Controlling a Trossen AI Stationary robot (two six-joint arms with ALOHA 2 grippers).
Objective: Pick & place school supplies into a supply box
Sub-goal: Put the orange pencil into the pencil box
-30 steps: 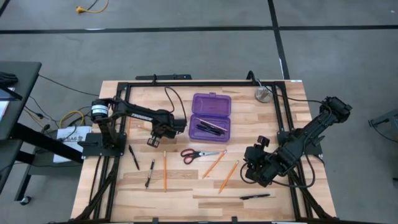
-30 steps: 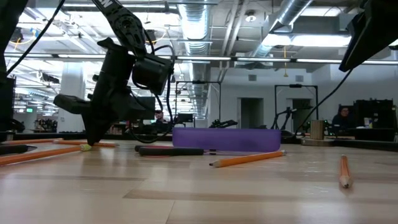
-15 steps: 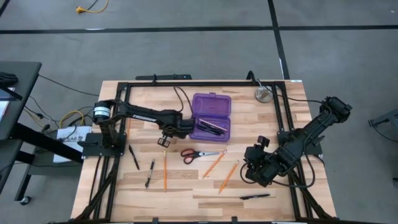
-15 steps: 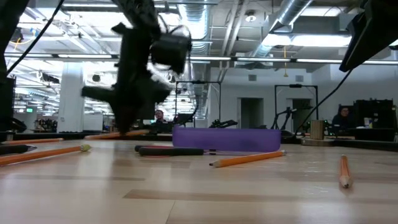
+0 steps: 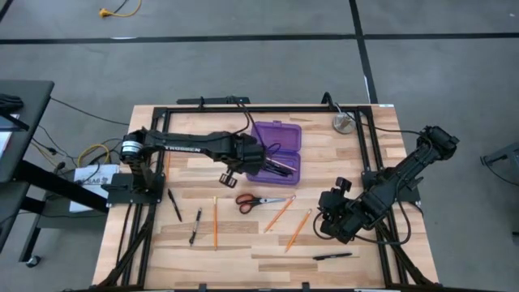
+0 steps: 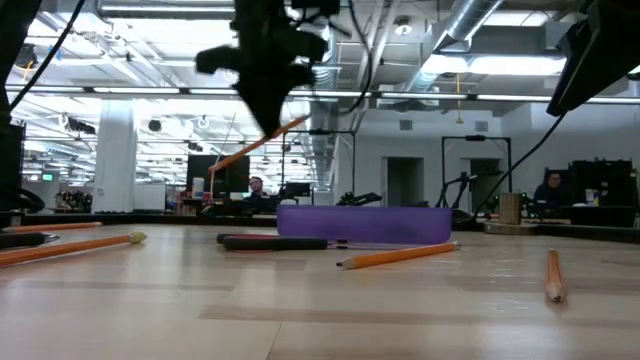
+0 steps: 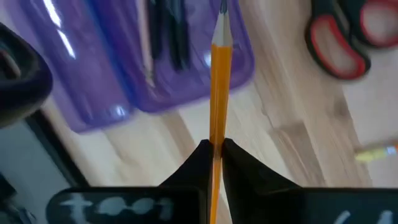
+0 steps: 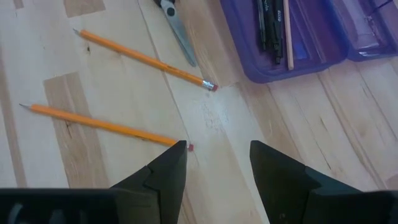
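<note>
My left gripper [image 5: 229, 174] is shut on an orange pencil [image 7: 218, 87], high above the table in the low view [image 6: 270, 125], just left of the open purple supply box [image 5: 274, 150]. The box holds black pens and a pencil [image 8: 273, 31]. On the table lie the red-and-black scissors [image 5: 263, 200], four orange pencils [image 5: 215, 221] [image 5: 280, 213] [image 5: 298, 229] and three black pens [image 5: 174, 205] [image 5: 195, 225] [image 5: 332, 256]. My right gripper [image 8: 217, 146] is open and empty over the table's near right part [image 5: 328, 219]. My left gripper pinches the pencil's shaft [image 7: 217, 138] between its two fingertips [image 7: 202, 155], coming from above. The pencil's sharpened end [image 7: 222, 7] reaches out over the box's tray. The pencil is lifted clear of the table and slants, its right end higher in the low view [image 6: 255, 145].
A round silver metal disc [image 5: 344, 122] lies at the far right by the black frame [image 5: 243, 108] that runs round the table. Two pencils [image 8: 143, 57] [image 8: 102, 124] lie just ahead of my right gripper.
My left gripper has risen from the tabletop and gone toward the table's right, to the supply box, shut on the pencil all the while. The pencil has been lifted clear of the table and now slants in the air. My right arm has kept still.
</note>
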